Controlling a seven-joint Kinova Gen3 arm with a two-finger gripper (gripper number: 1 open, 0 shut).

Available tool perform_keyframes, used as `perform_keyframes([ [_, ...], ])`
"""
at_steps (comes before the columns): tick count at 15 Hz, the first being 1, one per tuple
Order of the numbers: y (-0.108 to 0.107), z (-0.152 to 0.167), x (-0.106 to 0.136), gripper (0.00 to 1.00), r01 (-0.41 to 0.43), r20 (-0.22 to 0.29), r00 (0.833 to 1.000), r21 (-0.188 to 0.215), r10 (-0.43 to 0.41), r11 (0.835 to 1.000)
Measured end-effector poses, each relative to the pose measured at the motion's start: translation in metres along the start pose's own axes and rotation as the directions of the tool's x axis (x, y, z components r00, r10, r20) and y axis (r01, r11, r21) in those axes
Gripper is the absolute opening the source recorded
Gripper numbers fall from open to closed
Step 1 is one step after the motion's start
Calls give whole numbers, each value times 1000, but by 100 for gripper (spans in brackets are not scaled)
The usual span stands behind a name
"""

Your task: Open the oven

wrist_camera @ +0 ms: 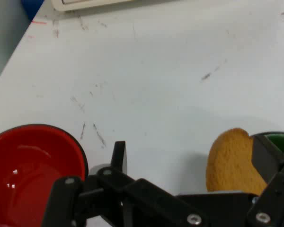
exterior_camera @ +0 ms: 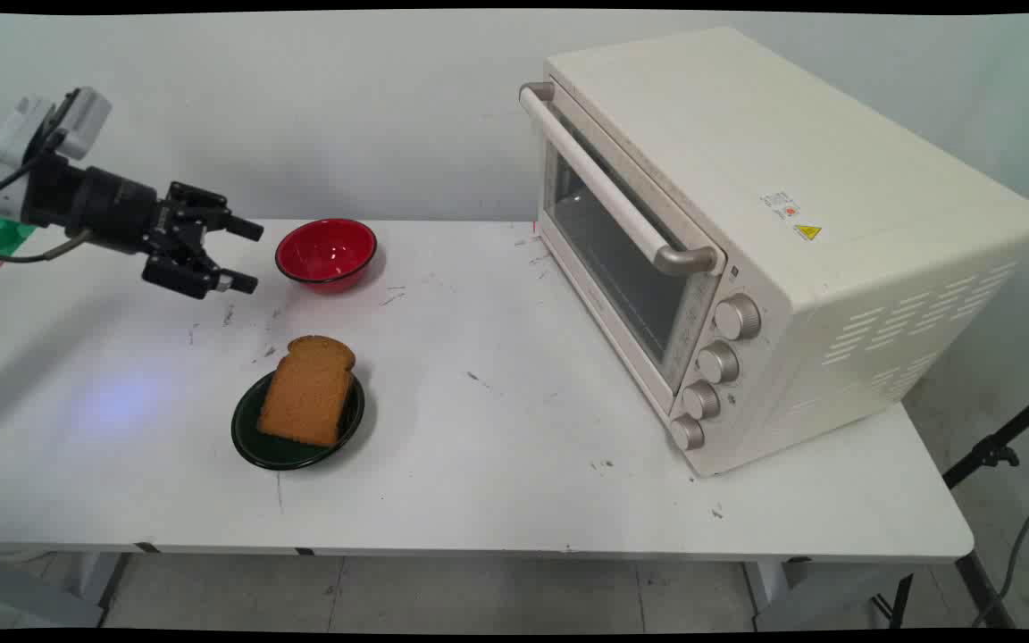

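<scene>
table middle (exterior_camera: 497,375): bare | left: red bowl (exterior_camera: 326,253), bread (exterior_camera: 306,391) on plate (exterior_camera: 251,438) | right: oven (exterior_camera: 773,241)

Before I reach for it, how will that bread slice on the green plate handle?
The bread slice overhangs the shallow green plate, so a push would probably slide it off. It looks thick and light; a pinch may dent or crumble it. The open gripper holds nothing.

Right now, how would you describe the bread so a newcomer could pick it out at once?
Start at the big cream oven on the right of the white table and look left. A red bowl sits farther back; nearer lies a dark green plate. The bread is the brown slice on that plate.
</scene>
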Motion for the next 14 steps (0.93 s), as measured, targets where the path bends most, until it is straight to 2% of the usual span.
perform_keyframes([
  [14,26,70,134,100,30,-31,999,64,-28,998],
])
